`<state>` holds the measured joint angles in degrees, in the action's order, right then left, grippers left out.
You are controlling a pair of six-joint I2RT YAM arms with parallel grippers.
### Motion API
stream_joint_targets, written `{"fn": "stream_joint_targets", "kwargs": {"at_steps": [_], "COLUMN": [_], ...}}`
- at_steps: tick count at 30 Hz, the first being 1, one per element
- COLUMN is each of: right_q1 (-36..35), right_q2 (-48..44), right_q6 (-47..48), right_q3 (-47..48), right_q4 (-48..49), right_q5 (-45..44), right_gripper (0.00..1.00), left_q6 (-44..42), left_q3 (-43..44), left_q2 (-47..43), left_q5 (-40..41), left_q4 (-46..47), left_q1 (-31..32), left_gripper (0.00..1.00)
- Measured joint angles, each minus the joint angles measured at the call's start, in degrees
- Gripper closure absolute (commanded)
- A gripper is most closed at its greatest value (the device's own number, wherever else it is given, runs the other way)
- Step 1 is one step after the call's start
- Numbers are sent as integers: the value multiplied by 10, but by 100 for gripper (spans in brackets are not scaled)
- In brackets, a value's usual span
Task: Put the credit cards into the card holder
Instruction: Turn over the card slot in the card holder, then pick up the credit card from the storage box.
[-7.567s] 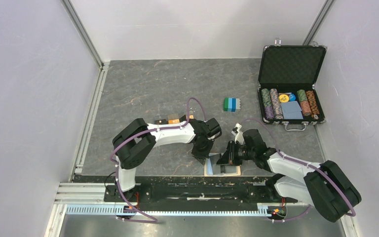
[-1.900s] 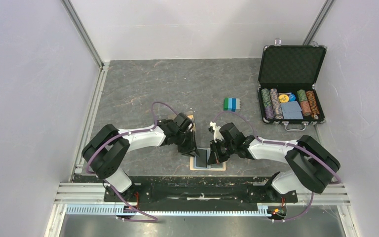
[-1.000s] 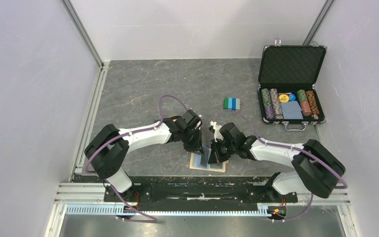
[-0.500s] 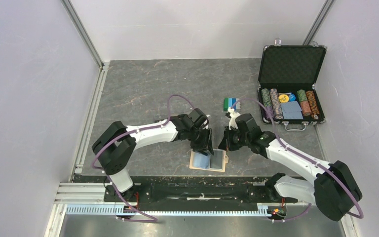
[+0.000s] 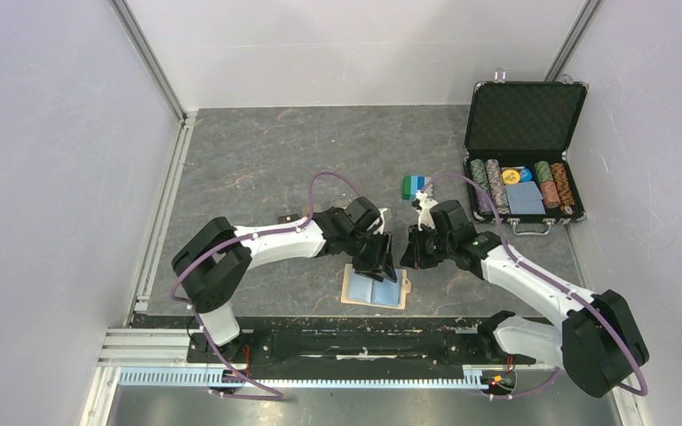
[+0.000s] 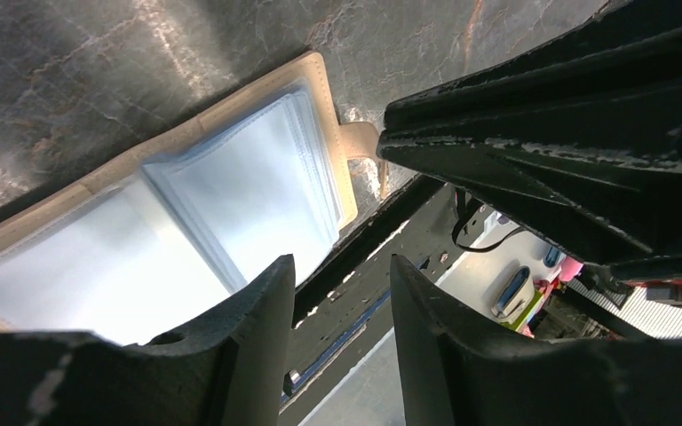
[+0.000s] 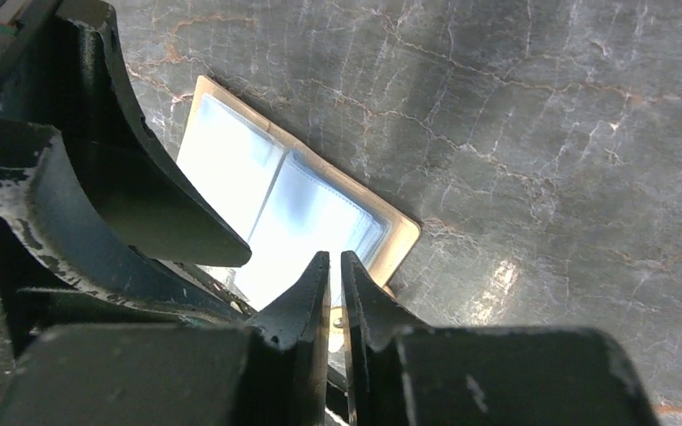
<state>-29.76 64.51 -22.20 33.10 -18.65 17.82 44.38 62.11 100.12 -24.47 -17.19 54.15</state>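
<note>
card holder (image 5: 375,286) released, now flat open on table (image 5: 257,160) | left fingers (image 6: 249,355) spread, right fingers (image 7: 297,328) clenched empty | pockets ready for loading

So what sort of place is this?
Looks like an enclosed robot test cell, probably a lab: plain white walls, aluminium framing, a grey stone-pattern tabletop, and staged props like the poker chip case.

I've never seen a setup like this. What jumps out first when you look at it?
An open tan wallet, pale blue inside, lies flat on the grey table near its front edge, with the left arm and the right arm bent in over it. At the far right stands an open black case with rows of coloured poker chips.
</note>
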Motion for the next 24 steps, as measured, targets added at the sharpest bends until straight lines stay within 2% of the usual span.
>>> {"fn": "stream_joint_targets", "kwargs": {"at_steps": [7,16,20,24], "right_q1": [0,0,0,-2], "right_q2": [39,128,174,215], "right_q6": [17,23,22,19], "right_q3": [45,112,154,206], "right_q4": [-4,10,18,23], "right_q5": [14,49,60,68], "right_gripper": [69,53,48,47], "left_q6": [12,26,23,-5], "left_q3": [-71,-180,-187,-163], "left_q2": [-51,-204,-240,-238], "left_q5": [-8,-34,-42,-25], "left_q4": [47,96,86,24], "left_q1": [-43,-203,-275,-308], "left_gripper": [46,46,45,44]}}
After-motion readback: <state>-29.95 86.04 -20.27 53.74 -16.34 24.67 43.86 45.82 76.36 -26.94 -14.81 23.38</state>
